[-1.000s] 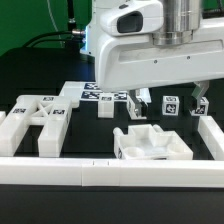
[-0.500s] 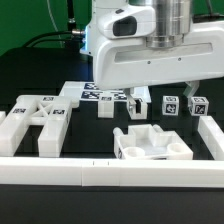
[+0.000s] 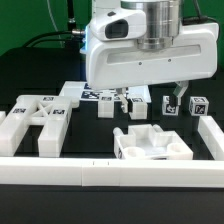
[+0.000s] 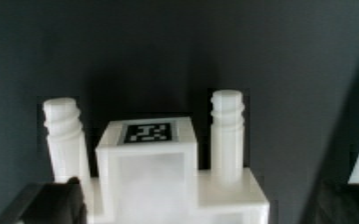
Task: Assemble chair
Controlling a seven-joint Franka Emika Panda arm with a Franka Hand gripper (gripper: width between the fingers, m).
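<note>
The chair lies in loose white tagged pieces on the black table. One frame piece lies at the exterior view's left, and the seat slab (image 3: 150, 143) sits near the front. Small tagged posts (image 3: 137, 107) stand in a row behind it. My gripper (image 3: 148, 97) hangs open over the seat slab, holding nothing. In the wrist view the white seat slab with a tag and two ribbed pegs (image 4: 227, 122) lies under the jaws. Two dark fingers show beside it, apart from it.
Long white border rails run along the front (image 3: 110, 172) and the exterior view's right (image 3: 210, 135). The marker board (image 3: 97, 92) lies behind the posts. More small posts (image 3: 199, 105) stand at the right end of the row, another (image 3: 105, 105) at its left end.
The arm has moved toward the exterior view's left along the row of posts. The jaws stayed open and no piece moved.
</note>
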